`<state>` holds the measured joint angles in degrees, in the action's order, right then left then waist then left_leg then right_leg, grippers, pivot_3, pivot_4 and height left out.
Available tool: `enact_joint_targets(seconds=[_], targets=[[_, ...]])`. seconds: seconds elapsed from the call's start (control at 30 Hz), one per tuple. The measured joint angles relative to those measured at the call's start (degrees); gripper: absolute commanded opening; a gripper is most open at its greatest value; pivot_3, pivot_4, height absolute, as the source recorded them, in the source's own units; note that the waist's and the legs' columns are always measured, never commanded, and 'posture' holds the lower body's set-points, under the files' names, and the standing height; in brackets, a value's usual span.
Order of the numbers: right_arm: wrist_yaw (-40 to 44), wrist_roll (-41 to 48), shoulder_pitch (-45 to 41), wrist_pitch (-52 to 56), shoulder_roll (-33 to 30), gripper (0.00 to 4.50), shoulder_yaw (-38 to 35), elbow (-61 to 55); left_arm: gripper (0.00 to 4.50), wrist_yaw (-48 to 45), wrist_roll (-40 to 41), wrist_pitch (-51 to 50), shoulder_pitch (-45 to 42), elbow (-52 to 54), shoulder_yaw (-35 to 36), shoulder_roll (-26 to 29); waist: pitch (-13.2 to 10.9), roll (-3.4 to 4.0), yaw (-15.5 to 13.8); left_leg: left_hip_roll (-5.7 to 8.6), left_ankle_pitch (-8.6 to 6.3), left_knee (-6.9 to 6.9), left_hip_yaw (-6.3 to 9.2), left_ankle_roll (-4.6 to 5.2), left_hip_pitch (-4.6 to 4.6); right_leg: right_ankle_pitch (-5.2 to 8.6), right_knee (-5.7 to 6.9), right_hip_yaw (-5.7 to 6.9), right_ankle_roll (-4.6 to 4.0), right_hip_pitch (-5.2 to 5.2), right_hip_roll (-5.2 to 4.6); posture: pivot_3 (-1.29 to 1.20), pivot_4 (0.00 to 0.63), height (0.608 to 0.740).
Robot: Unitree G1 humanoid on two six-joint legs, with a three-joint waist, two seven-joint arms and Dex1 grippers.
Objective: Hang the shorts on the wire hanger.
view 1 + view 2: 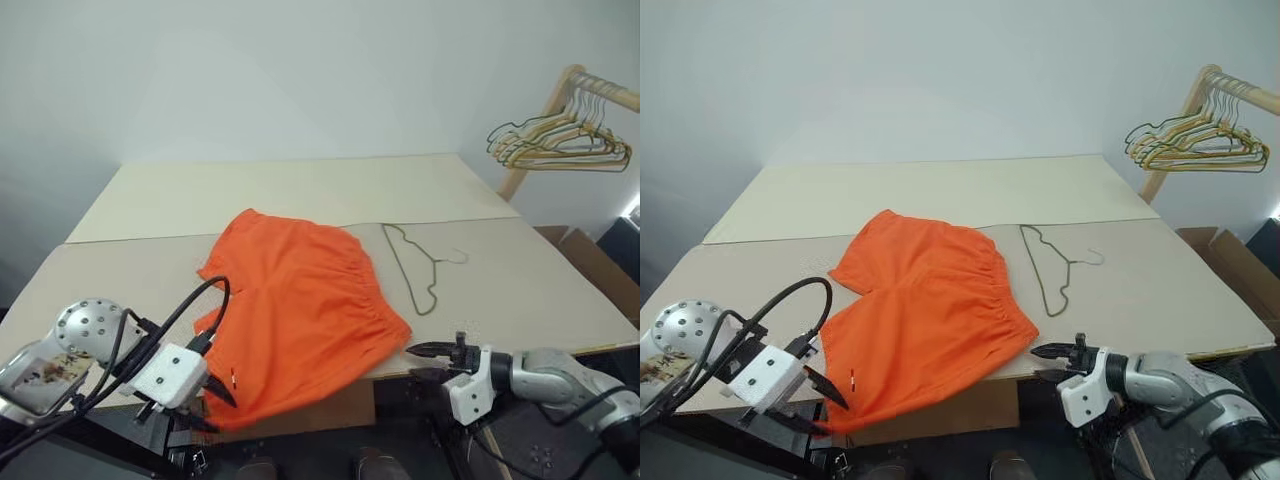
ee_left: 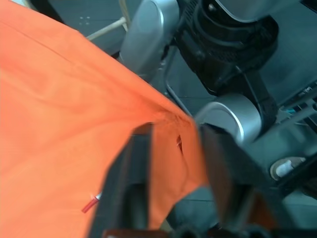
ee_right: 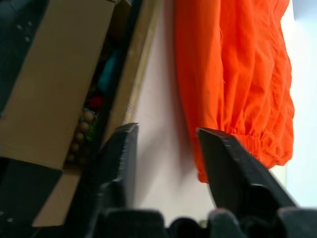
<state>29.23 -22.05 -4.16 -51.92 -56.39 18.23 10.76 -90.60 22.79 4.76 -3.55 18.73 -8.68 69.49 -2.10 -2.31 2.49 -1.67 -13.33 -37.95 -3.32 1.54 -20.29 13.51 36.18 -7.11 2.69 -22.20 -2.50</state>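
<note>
At the near table (image 1: pixel 560 300) edge both pincers stand parted, gripping nothing — the left pincer (image 1: pixel 212 392) straddling the overhanging hem of the shorts (image 1: pixel 300 300), the right pincer (image 1: pixel 428 361) just off the waistband corner. The shorts lie spread flat, the wire hanger (image 1: pixel 415 268) beside their waistband — seemingly laid out for threading.

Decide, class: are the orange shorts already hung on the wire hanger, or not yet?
Not yet. The shorts lie spread flat on the table; the wire hanger lies bare beside their waistband.
</note>
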Motion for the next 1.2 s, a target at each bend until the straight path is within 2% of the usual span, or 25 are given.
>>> enact_joint_targets(seconds=[0.13,0.17,0.27,0.37,0.47,0.53,0.63,0.73,0.8,0.9,0.97,1.07,1.2], targets=[[2.12,7.63,4.84,7.98,-1.20,4.49,-5.48,-6.72,3.88,-1.45,1.64,3.14,-0.39,-3.86,2.28,2.04,-0.01,-0.01,-0.13,-0.14,-0.01,0.00,0.03,-0.01,0.06,0.02,-0.05,0.02,-0.03,-0.02,-0.01,0.09,0.000,0.740],[2.78,11.11,5.79,11.87,-1.24,4.50,-7.53,-8.29,4.11,-1.62,2.50,3.86,-0.86,-5.12,2.54,2.77,-0.01,-0.01,-0.22,-0.14,-0.01,0.00,0.03,-0.02,0.04,0.02,-0.05,0.02,-0.03,-0.04,-0.03,0.09,0.000,0.740],[4.59,20.05,7.44,24.37,-1.14,4.50,-12.64,-12.53,4.11,-1.71,5.26,4.31,-3.85,-8.60,3.20,2.83,-0.02,0.00,-0.51,-0.15,-0.03,0.00,0.02,-0.04,-0.01,0.02,-0.11,0.04,-0.03,-0.07,-0.04,0.10,0.000,0.740],[5.40,29.52,6.00,45.82,0.08,4.50,-17.25,-18.19,4.11,-0.89,8.46,-1.41,-12.24,-12.73,3.64,-2.38,-0.03,0.01,-1.37,-0.16,-0.03,0.00,-0.09,-0.05,-0.02,0.02,-0.11,0.11,-0.02,-0.12,0.01,0.08,0.000,0.740],[5.12,31.83,0.98,63.39,1.72,4.50,-17.24,-20.51,4.11,3.40,9.96,-9.47,-18.61,-14.47,3.64,-8.39,-0.01,0.00,-1.71,-0.16,-0.02,0.00,-0.29,-0.06,-0.03,0.02,-0.10,0.19,-0.02,-0.15,0.06,0.06,0.000,0.740],[4.69,31.86,-6.06,76.29,5.10,4.50,-15.09,-19.19,4.11,9.03,10.37,-16.47,-23.59,-15.66,3.21,-14.58,-0.01,-0.01,-1.70,-0.13,-0.02,0.00,-0.31,-0.05,-0.07,0.01,-0.04,0.19,-0.01,-0.23,0.13,0.05,0.000,0.740],[3.73,31.40,-15.39,88.92,9.95,4.50,-11.93,-14.34,4.11,15.22,10.59,-24.65,-28.08,-15.58,2.25,-20.32,0.02,-0.04,-1.17,-0.07,-0.02,0.00,-0.30,-0.05,-0.29,-0.37,-0.06,0.11,0.04,-0.42,0.32,0.05,0.000,0.740],[3.04,30.87,-22.35,96.35,13.39,4.50,-10.28,-7.24,4.11,18.24,10.67,-29.24,-30.39,-14.85,1.69,-23.36,0.04,0.00,-1.03,-0.09,-0.01,0.00,-0.19,-0.04,-1.02,-0.59,-0.04,0.12,0.32,-1.10,0.50,0.05,0.000,0.740],[3.87,29.85,-26.94,100.33,14.64,4.50,-8.05,-0.96,4.11,18.83,10.54,-30.95,-30.67,-14.67,1.54,-24.84,0.05,0.01,-0.97,-0.12,-0.09,0.00,-0.11,-0.09,-1.19,-0.73,-0.06,0.15,-0.04,-1.22,0.58,0.06,0.000,0.740],[5.73,28.09,-30.98,102.78,15.74,4.50,-5.28,6.18,4.11,18.79,10.04,-31.30,-31.01,-14.45,1.31,-25.52,0.07,0.01,-1.06,-0.10,-0.12,0.00,-0.05,-0.11,-1.94,-0.79,-0.08,0.17,-0.12,-1.92,0.60,0.07,0.000,0.740],[7.28,27.59,-32.58,103.37,16.87,4.50,-4.52,9.99,4.11,18.70,9.86,-31.40,-31.05,-14.43,1.30,-25.89,0.07,0.01,-1.10,-0.10,-0.12,-0.01,-0.05,-0.12,-2.10,-0.80,-0.10,0.18,-0.13,-2.05,0.60,0.08,0.000,0.740],[9.51,26.19,-35.50,103.22,17.56,3.89,-2.94,14.26,4.16,18.55,9.15,-31.35,-31.10,-14.01,1.32,-26.00,0.09,-0.02,-1.00,-0.11,-0.13,-0.01,-0.05,-0.14,-2.02,-0.81,-0.11,0.19,-0.13,-1.96,0.60,0.08,0.000,0.740],[11.05,25.43,-38.34,103.03,19.66,2.55,-2.48,19.91,4.16,18.58,8.81,-31.32,-31.01,-13.55,1.43,-26.11,0.16,-0.12,-0.99,-0.14,-0.09,-0.09,-0.03,-0.20,-1.84,-0.89,-0.09,0.19,-0.06,-1.80,0.64,0.09,0.000,0.740]])
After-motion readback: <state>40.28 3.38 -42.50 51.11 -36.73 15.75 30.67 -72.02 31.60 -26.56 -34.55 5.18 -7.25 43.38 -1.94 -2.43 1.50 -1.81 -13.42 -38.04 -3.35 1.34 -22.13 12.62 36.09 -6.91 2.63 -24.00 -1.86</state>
